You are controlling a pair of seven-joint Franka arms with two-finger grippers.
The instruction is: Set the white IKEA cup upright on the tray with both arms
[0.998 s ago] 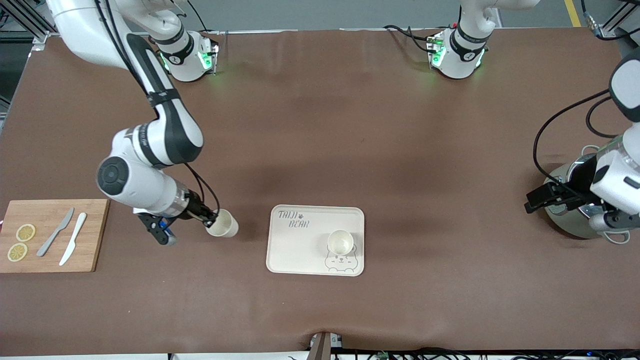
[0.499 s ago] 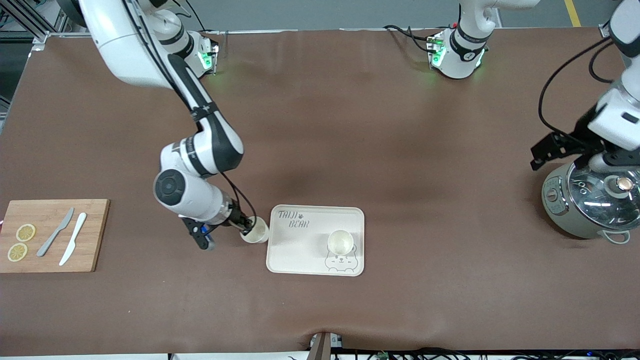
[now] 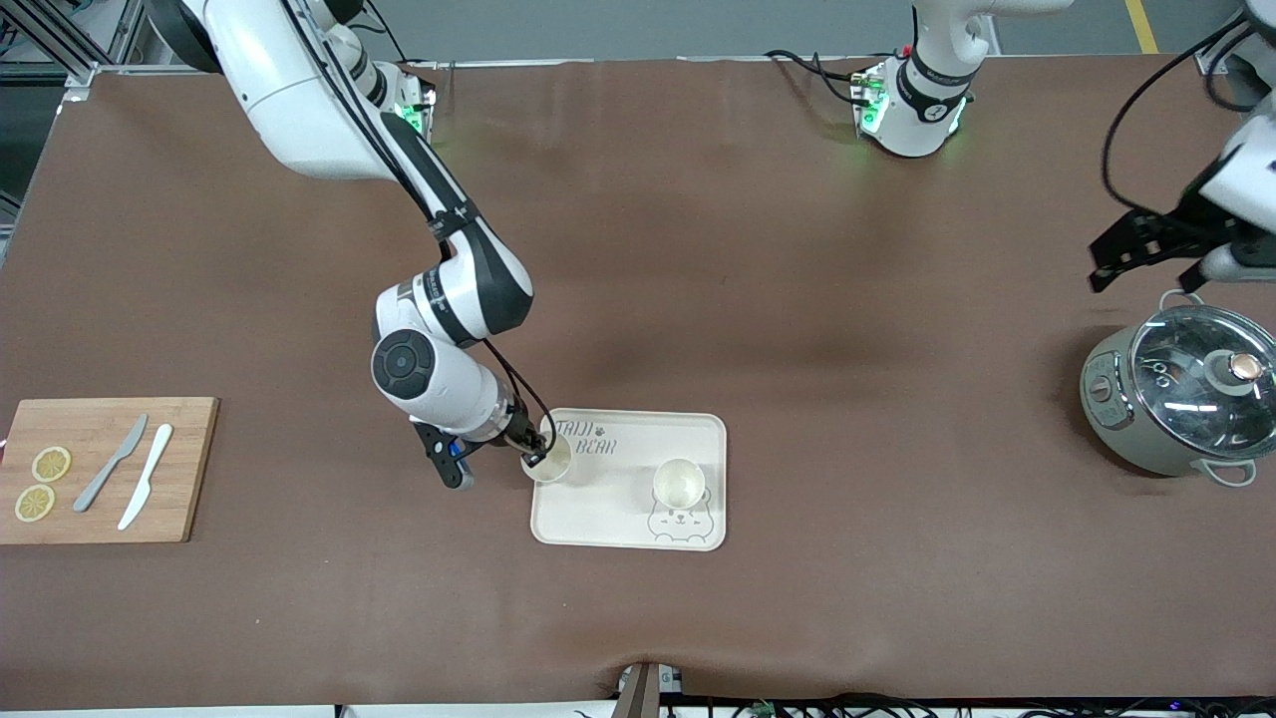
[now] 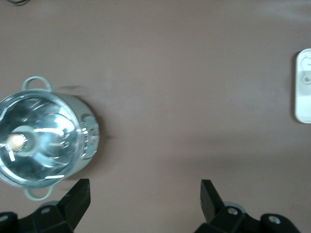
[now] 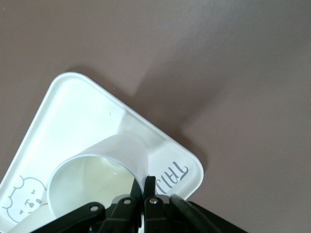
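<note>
My right gripper [image 3: 535,456] is shut on the rim of a white cup [image 3: 551,459] and holds it upright over the cream tray [image 3: 608,509], at the tray's corner toward the right arm's end by the "TAIJI BEAR" lettering. In the right wrist view the fingers [image 5: 150,186] pinch the wall of that cup [image 5: 104,167] over the tray [image 5: 73,107]. A second white cup [image 3: 679,484] stands upright on the tray by the bear face. My left gripper [image 3: 1146,249] is open and empty over the table, beside the cooker; in the left wrist view [image 4: 145,194] bare table lies between its jaws.
A grey cooker with a glass lid [image 3: 1181,402] stands at the left arm's end of the table; it also shows in the left wrist view [image 4: 41,141]. A wooden cutting board [image 3: 100,469] with two knives and lemon slices lies at the right arm's end.
My right arm carried the cup from the bare table toward the tray, and the cup turned from tilted to upright over the tray's corner. My left gripper moved off the cooker toward the robots' bases.
</note>
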